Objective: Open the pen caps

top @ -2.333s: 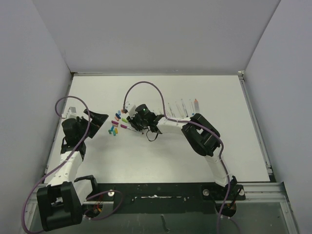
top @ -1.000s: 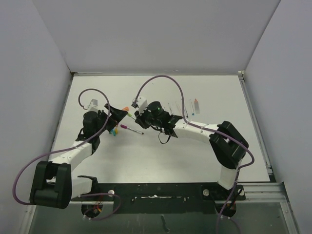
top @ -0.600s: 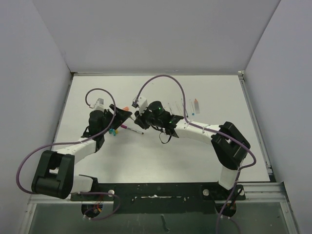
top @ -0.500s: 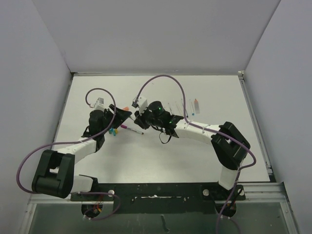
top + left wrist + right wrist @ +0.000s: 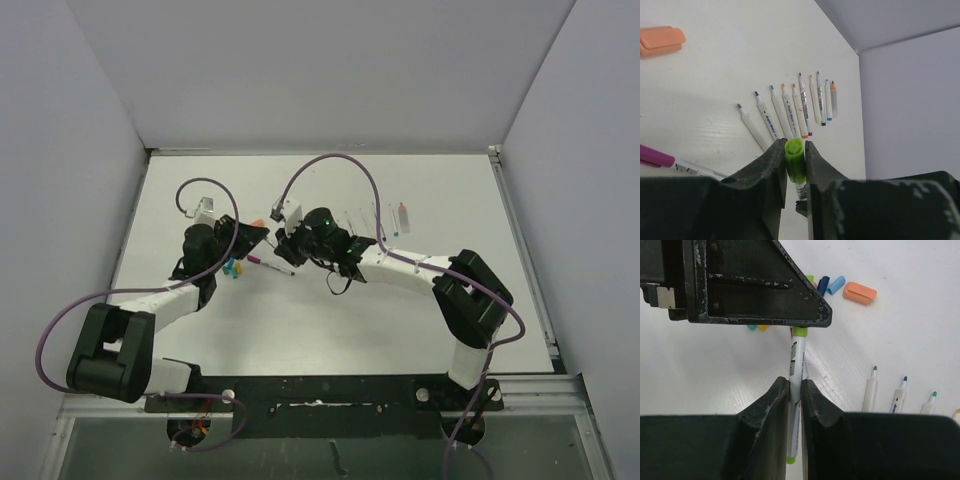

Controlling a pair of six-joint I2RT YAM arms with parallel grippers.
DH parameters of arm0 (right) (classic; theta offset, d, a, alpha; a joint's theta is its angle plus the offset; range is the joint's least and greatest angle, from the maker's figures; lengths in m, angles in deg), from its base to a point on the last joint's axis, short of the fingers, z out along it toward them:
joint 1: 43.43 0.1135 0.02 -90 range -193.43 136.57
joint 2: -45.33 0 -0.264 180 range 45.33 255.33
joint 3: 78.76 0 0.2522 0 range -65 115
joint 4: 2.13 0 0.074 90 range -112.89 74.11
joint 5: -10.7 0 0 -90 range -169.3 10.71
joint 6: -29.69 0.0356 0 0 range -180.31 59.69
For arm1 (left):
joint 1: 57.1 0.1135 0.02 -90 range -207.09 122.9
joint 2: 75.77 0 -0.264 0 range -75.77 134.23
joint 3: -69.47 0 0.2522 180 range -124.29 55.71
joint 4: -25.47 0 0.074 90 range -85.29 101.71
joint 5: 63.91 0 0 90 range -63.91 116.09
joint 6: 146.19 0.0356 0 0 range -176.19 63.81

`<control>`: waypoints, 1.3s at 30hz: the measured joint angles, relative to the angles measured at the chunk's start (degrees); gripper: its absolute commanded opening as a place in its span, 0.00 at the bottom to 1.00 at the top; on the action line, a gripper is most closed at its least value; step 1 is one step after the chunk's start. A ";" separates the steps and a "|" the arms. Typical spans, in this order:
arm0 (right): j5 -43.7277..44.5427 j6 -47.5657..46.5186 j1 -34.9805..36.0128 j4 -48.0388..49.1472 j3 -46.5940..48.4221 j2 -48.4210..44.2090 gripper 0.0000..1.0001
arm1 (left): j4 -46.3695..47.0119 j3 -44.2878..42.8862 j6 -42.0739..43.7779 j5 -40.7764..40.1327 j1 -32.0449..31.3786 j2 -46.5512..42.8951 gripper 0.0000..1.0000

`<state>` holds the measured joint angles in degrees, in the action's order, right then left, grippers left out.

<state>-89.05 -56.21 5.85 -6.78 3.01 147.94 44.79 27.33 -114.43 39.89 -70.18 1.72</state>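
Observation:
Above the table, my right gripper (image 5: 795,387) is shut on the white barrel of a pen (image 5: 797,360). The pen's green cap (image 5: 795,160) points toward my left gripper (image 5: 795,150), which is shut on that cap. Seen from above, the two grippers meet nose to nose, left (image 5: 262,235) and right (image 5: 283,240). Loose pen caps lie below them: a fat orange one (image 5: 860,292), two blue ones (image 5: 830,285) and a small mixed cluster (image 5: 232,268).
A row of several uncapped pens (image 5: 790,110) lies fanned out on the white table behind the right arm. A pen with a magenta cap (image 5: 270,264) lies under the grippers. Grey walls (image 5: 60,150) close in the table on three sides.
My left arm reached in to the pen held by my right gripper, and its jaws went from wide open to shut on the green cap. The right gripper kept its hold.

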 measured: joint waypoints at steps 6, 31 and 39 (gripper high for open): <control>0.02 0.61 0.00 -0.02 0.00 0.02 0.20 | 1.70 -0.26 -0.74 0.37 -0.46 0.02 0.00; 0.09 -0.46 0.00 -0.42 1.40 0.15 0.15 | 1.38 -0.26 -0.55 0.13 -3.54 0.09 0.00; 0.13 -0.37 -0.04 -0.59 1.55 0.48 0.14 | 0.92 -0.26 -0.46 -0.20 -3.72 0.07 0.00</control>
<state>-88.92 -56.59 5.81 -7.37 4.56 148.42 45.71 27.07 -114.89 39.70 -73.89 1.79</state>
